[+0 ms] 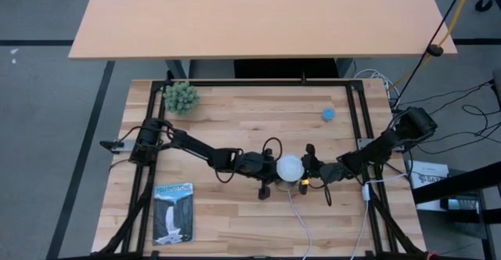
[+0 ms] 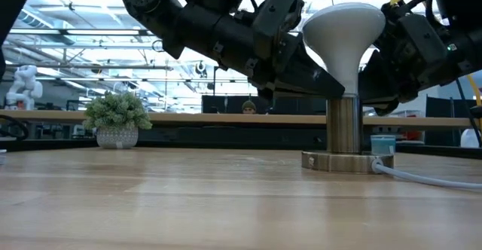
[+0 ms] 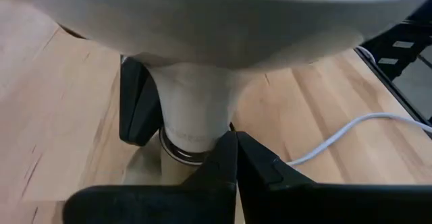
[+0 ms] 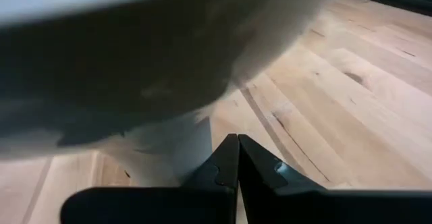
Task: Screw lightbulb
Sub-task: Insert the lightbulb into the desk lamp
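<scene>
Closed-up fingers (image 3: 226, 160) of the left gripper (image 1: 270, 168) sit w/ tips right by the lightbulb (image 2: 345, 35) neck, gripping nothing; the right gripper (image 1: 311, 166) is likewise shut & empty on the bulb's other side, its fingers (image 4: 236, 160) pressed together. Bulb stands upright, dome up, in the silvery socket (image 2: 344, 126) on a round base w/ white cord (image 2: 422, 176), near mid-table (image 1: 235, 111) between both arms. Small potted plant (image 1: 181, 97), blue object (image 1: 328, 113) & a booklet (image 1: 173, 212) lie well apart.
</scene>
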